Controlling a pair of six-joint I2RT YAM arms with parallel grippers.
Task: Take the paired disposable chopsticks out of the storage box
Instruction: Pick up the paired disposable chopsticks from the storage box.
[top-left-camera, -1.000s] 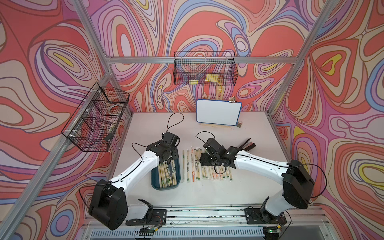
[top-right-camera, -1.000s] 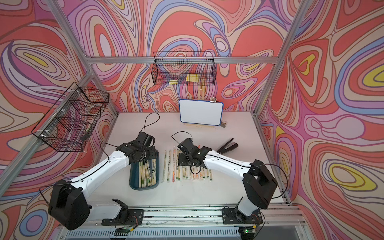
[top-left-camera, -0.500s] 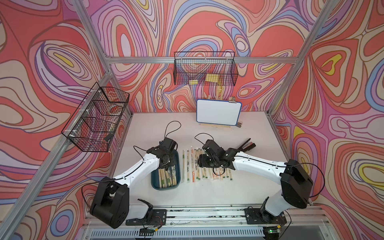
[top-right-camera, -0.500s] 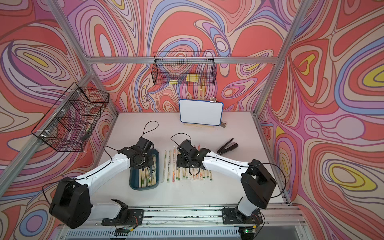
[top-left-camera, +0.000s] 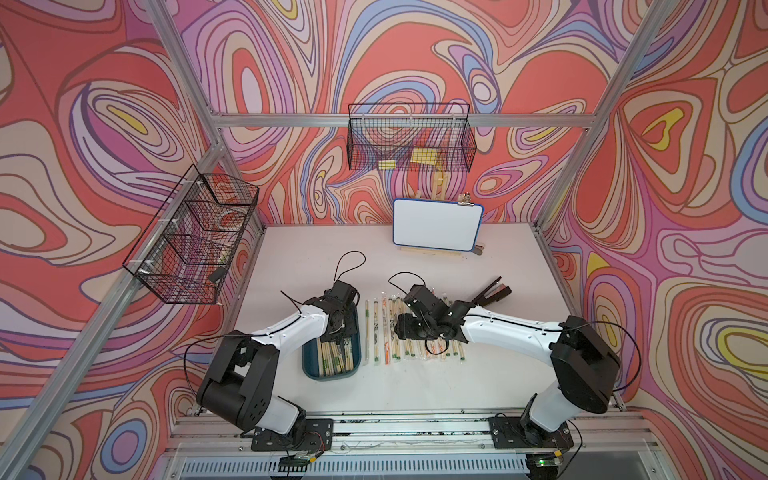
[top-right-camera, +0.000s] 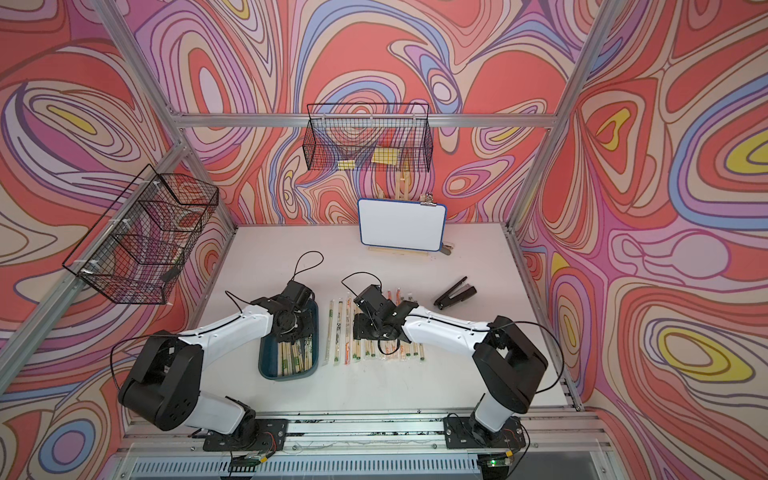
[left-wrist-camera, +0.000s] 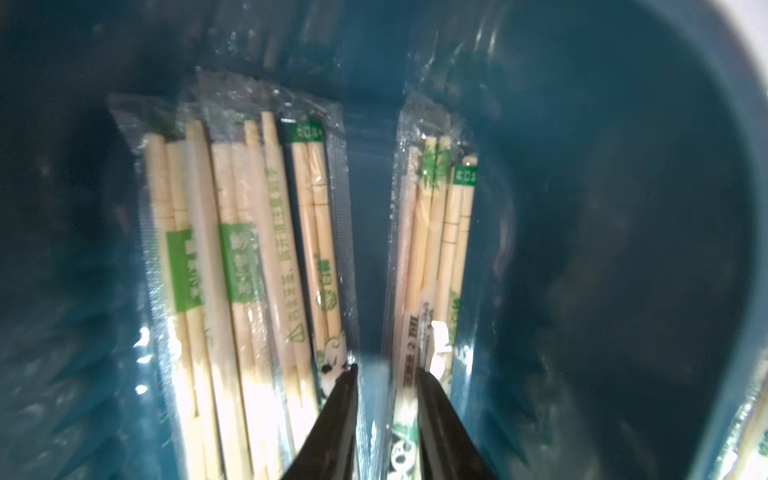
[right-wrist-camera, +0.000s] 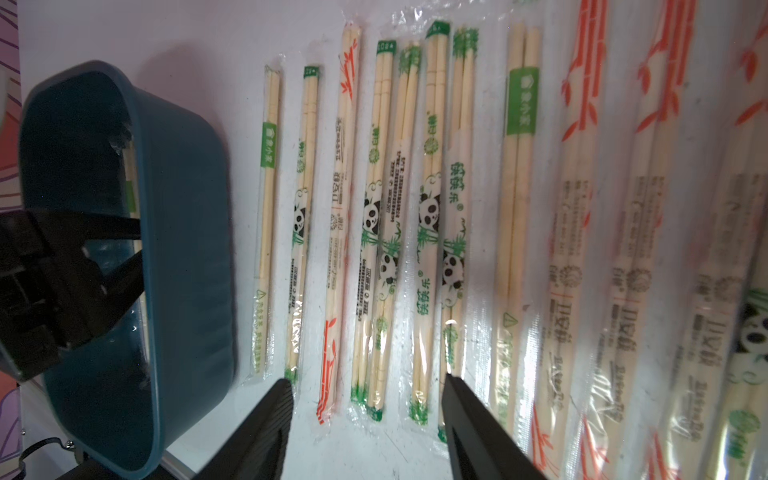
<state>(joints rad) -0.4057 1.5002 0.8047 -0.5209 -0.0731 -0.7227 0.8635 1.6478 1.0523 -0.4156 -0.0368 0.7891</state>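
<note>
1. Inside the storage box (left-wrist-camera: 623, 208): left gripper (left-wrist-camera: 386, 368), jaws drawn narrow astride one sleeved pair. Firm pinch or not, cannot tell.
2. Also inside: more paired disposable chopsticks (left-wrist-camera: 245, 257) — likely light, stiff, sleeves slick. Best pinched mid-length, across both sticks.
3. Right of the box: laid-out row of pairs (right-wrist-camera: 428, 208), with right gripper (right-wrist-camera: 368, 384) above it — gaping, empty.

Left tool (left-wrist-camera: 385, 372) narrow-gapped, right tool (right-wrist-camera: 368, 380) wide-gapped, both arms outstretched.
</note>
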